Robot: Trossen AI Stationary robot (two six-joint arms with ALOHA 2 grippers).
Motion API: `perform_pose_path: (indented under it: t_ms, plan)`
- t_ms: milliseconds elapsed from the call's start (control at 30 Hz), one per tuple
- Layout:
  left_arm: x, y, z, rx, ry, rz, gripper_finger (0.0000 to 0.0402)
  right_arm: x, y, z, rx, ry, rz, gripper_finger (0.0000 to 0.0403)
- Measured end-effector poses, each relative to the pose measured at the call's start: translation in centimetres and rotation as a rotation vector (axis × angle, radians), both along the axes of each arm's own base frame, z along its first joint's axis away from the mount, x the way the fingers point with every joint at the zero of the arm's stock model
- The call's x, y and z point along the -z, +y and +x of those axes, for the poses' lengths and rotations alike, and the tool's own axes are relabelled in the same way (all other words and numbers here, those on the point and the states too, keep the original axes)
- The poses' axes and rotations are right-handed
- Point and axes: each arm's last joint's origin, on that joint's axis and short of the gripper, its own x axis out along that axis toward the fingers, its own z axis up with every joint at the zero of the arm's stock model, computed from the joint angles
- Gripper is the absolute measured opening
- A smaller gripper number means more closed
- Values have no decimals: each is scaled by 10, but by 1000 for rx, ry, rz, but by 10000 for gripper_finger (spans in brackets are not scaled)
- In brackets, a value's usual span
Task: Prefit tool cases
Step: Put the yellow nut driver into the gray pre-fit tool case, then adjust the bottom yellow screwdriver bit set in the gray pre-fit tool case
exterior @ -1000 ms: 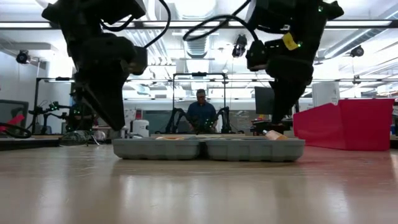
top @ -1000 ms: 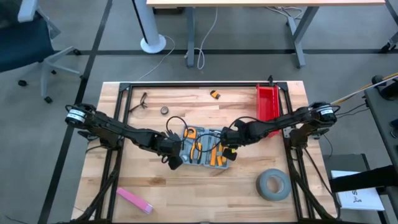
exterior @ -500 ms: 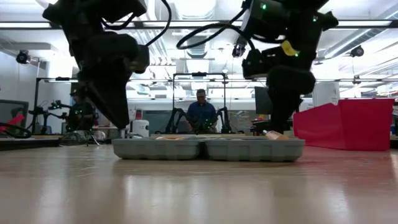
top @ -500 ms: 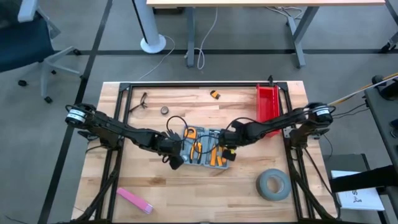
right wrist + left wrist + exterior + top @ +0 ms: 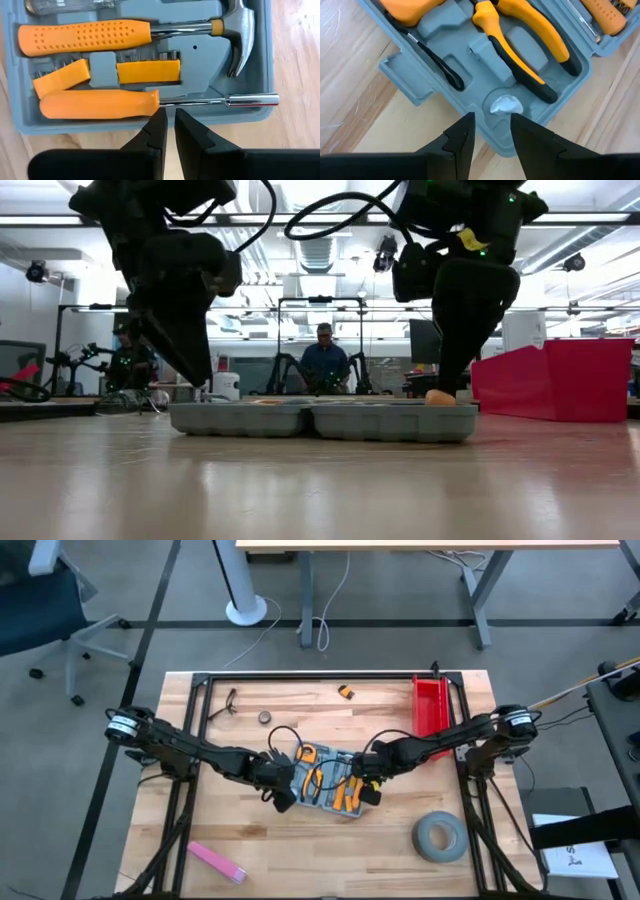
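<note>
Both grippers hang over the open case (image 5: 328, 783), which lies flat near the middle of the wooden table (image 5: 400, 855). At the case's left end, the left gripper (image 5: 281, 792) has its fingers (image 5: 460, 139) apart with a clear gap between them and nothing held; from its wrist the tips sit just over the case's rim, close to a round recess with a pale scrap in it, beside the pliers (image 5: 522, 42) with yellow and black grips. At the right end, the right gripper (image 5: 367, 787) has its fingers (image 5: 155, 131) drawn almost together, only a thin slit left, and they grip nothing; they point down at the case edge next to the screwdriver (image 5: 100, 103). Beyond that lie a strip of bits and the hammer (image 5: 135, 32) with its orange handle, each in a moulded slot. From table height the case (image 5: 320, 420) shows as two shallow grey trays side by side, with both dark arms coming down on it. A red bin (image 5: 431, 703) stands at the far right of the table, a tape roll (image 5: 439, 838) near right, a pink block (image 5: 216, 861) near left, and a few small bits lie along the far side. A person (image 5: 323, 360) sits in the room behind.
</note>
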Motion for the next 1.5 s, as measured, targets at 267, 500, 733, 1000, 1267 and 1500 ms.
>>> perform_pose_path:
  t_ms: [267,500,733,1000,1267,1500]
  plan:
    - [0,0,0,1,0,0,122,-3,-2,-1,25,-16,-46,18]
    - [0,0,0,3,0,2,120,-7,5,2,-3,-30,37,18]
    - [0,0,0,22,2,12,139,-19,41,13,-267,-184,50,18]
    - [0,0,0,18,-1,11,152,-6,48,19,-297,-171,40,18]
    - [0,0,1,7,-10,3,148,3,57,37,-421,-145,56,18]
    - [-1,0,1,6,-15,0,140,12,59,47,-506,-62,26,19]
